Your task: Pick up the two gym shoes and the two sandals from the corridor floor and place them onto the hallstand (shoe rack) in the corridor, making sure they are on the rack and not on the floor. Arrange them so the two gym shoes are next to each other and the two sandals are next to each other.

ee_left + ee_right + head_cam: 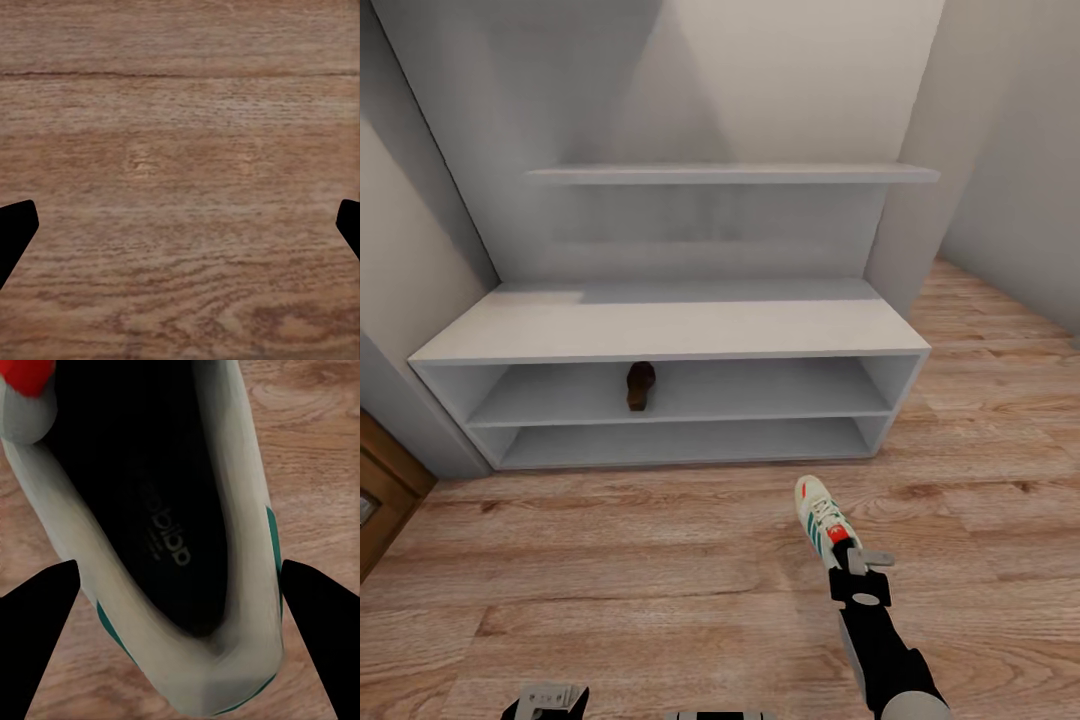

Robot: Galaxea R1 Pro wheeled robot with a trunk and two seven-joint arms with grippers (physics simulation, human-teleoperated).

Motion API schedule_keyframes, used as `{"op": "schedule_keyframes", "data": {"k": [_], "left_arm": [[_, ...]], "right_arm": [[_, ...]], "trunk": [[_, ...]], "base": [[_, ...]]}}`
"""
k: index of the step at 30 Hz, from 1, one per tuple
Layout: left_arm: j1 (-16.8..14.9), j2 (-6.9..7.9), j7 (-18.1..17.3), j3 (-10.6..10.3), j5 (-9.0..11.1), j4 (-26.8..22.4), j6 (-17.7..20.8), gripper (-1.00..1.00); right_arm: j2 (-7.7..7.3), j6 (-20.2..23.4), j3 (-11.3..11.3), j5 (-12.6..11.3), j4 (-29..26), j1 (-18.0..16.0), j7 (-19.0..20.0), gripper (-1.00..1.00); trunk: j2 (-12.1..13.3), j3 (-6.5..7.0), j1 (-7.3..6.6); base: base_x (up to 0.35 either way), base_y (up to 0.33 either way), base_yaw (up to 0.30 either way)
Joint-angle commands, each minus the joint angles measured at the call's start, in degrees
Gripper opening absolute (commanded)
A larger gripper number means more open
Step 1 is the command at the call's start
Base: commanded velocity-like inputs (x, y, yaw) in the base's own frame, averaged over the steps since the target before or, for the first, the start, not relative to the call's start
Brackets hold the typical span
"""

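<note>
Corridor floor (610, 590) of wood-grain planks runs up to the pale-grey hallstand (660, 325), a low wide bench with two open shelf rows set against the wall. One dark-brown sandal (641, 385) sits on the upper shelf row, left of its middle. The right arm reaches forward and down from the lower right of the head view, its black forearm straight, and the right gripper (844, 549) meets the heel end of a gym shoe (819, 518) that lies on the planks in front of the rack's right half, toe pointing toward the shelves. In the right wrist view the camera looks straight into the shoe's dark inside (150, 510), with the two black fingers (37, 637) pressed against the outside of the cream walls, one on each side: the claw is closed on the shoe's heel. The left gripper (545, 700) hangs low at the picture's bottom edge, pointing down at bare planks; in the left wrist view its fingertips (15, 232) stand far apart, open and holding nothing
</note>
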Motion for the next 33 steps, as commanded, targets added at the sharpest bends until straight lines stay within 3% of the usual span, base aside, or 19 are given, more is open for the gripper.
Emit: {"op": "schedule_keyframes", "data": {"k": [1, 11, 21, 28, 33], "left_arm": [[0.0, -0.01, -0.7, 0.2, 0.5, 0.0, -0.1, 1.0], [0.0, -0.1, -0.7, 0.2, 0.6, 0.0, 0.0, 1.0], [0.0, -0.22, -0.7, 0.2, 0.7, -0.1, 0.0, 1.0], [0.0, -0.19, -0.6, 0.2, 0.7, -0.1, 0.0, 1.0], [0.0, -0.19, -0.6, 0.2, 0.7, -0.1, 0.0, 1.0]], "right_arm": [[0.57, 0.3, -0.1, 0.6, 0.4, 0.0, 0.0, -1.0], [0.86, 0.5, 1.8, 0.6, 0.3, -0.6, -0.2, -1.0], [0.86, 4.3, 2.2, -0.4, 0.3, -4.8, -0.5, -1.0], [0.86, 5.1, 2.2, -2.9, 0.4, -7.8, -4.7, -1.0], [0.86, 5.3, 2.4, -6.7, 0.5, -9.0, -9.1, -1.0]], "trunk": [[0.0, -0.04, -0.01], [0.0, -0.04, -0.01], [0.0, -0.04, -0.01], [0.0, -0.04, -0.01], [0.0, -0.04, -0.01]], "base": [[0.0, 0.0, 0.0], [0.0, 0.0, 0.0], [0.0, 0.0, 0.0], [0.0, 0.0, 0.0], [0.0, 0.0, 0.0]]}}
